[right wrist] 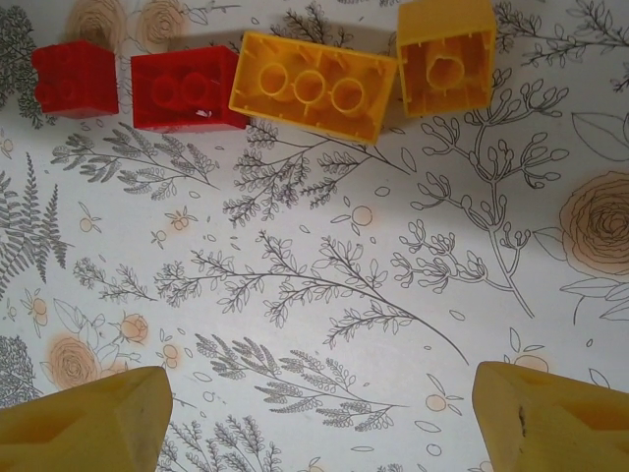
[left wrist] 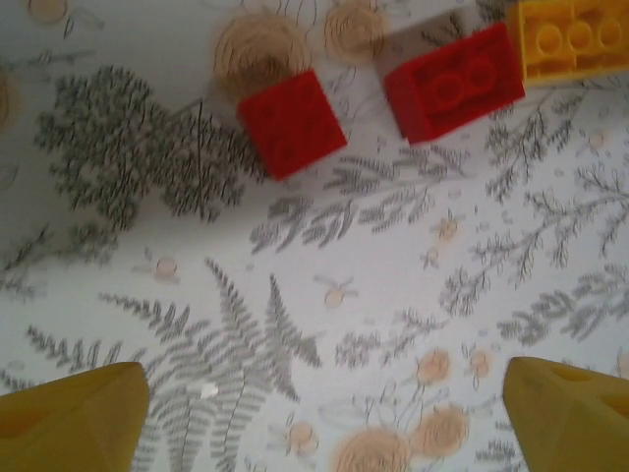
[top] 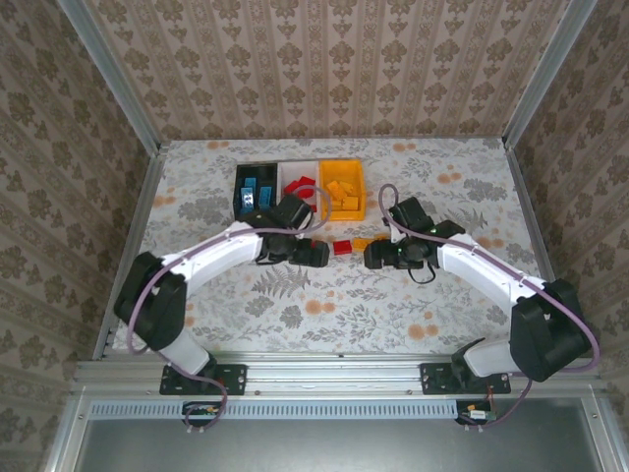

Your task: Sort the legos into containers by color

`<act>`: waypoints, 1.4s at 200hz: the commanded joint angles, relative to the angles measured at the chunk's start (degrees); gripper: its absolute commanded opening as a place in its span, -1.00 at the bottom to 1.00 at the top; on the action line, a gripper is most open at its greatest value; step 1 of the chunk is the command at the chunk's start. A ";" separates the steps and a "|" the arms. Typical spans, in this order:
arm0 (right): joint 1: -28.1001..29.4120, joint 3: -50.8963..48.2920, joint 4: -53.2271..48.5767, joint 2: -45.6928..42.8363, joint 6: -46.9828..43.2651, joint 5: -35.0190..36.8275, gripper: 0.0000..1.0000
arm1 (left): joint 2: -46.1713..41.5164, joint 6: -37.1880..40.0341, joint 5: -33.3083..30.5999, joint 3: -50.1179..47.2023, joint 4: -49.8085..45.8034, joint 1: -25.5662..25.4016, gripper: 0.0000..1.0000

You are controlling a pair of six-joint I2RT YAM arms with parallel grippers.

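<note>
The table (top: 295,315) is covered in flowers and ferns, with papered walls (top: 324,59) round it; the left gripper (left wrist: 324,398) and right gripper (right wrist: 319,398) are wide open, holding nothing

red legos (right wrist: 187,90) beside yellow legos (right wrist: 313,87)

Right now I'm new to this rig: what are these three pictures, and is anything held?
Two robot arms are bolted at the near edge of the table. The overhead picture shows both: left gripper, right gripper. The other two come from a camera on each wrist; the yellow wedges at their bottom corners are that gripper's own fingers. Both grippers are open, holding nothing. On the table stand a black bin with blue bricks, a white bin with red bricks, an orange-yellow bin with yellow bricks. Four loose bricks, two red and two yellow, lie in a row between the grippers.
</note>
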 commanded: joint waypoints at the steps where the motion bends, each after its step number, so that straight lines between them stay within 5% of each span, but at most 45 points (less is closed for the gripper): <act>1: -1.03 -1.10 1.75 -0.74 -0.55 -2.76 0.62 | 5.32 -0.66 -3.14 5.04 -3.63 -0.35 0.78; 109: -3.18 -2.78 4.92 -0.75 -0.27 -5.48 0.60 | 23.02 0.78 -5.08 21.18 -10.41 0.36 0.43; 280: -3.88 -2.50 4.76 0.41 -0.14 -6.45 0.58 | 26.08 2.98 -8.57 22.16 -11.46 1.05 -0.43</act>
